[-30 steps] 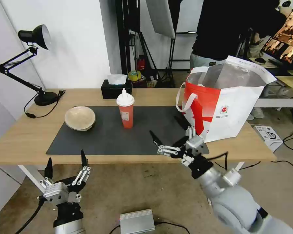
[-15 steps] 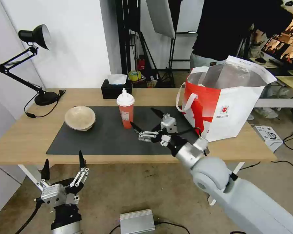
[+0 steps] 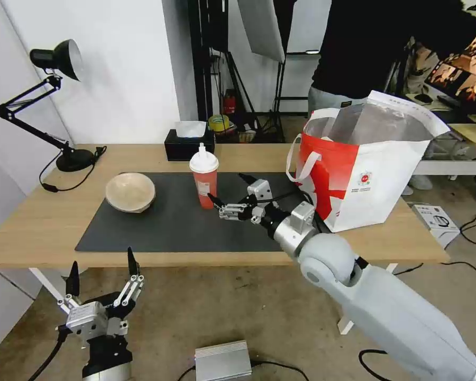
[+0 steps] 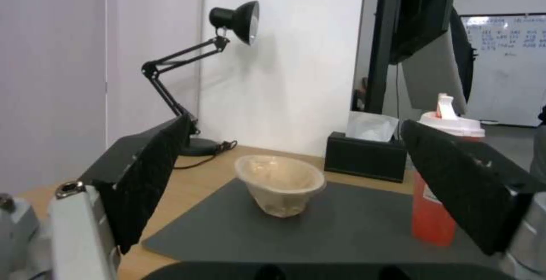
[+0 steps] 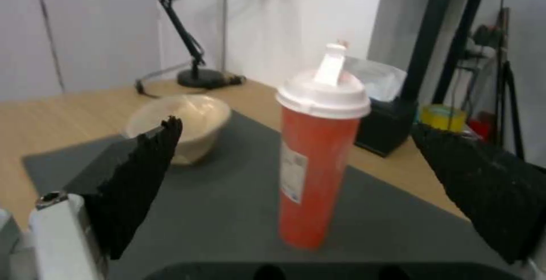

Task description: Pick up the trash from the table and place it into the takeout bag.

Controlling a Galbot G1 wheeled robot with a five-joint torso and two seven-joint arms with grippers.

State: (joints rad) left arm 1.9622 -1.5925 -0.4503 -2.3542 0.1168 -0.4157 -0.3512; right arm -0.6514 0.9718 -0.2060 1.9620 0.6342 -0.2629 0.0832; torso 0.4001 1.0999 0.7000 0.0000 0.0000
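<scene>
Two pieces of trash stand on the dark mat (image 3: 169, 227) of the table (image 3: 37, 227): a red drink cup with a white lid (image 3: 203, 180) (image 5: 318, 160) (image 4: 438, 194) and, left of it, a beige bowl (image 3: 130, 192) (image 4: 281, 184) (image 5: 182, 126). My right gripper (image 3: 227, 188) is open just right of the cup, its fingers (image 5: 142, 173) spread on either side, not touching it. The red-and-white takeout bag (image 3: 365, 169) stands open at the table's right end. My left gripper (image 3: 101, 264) is held open in front of the table's front edge, above the height of the table top, facing the bowl.
A black desk lamp (image 3: 53, 106) stands at the back left and a black tissue box (image 3: 188, 143) behind the cup. A grey box (image 3: 222, 360) and a white carton (image 3: 433, 219) lie on the floor. A person stands behind the bag.
My right arm has reached forward and left, from near the table's front edge to right beside the cup. The left gripper has stayed at the same height.
</scene>
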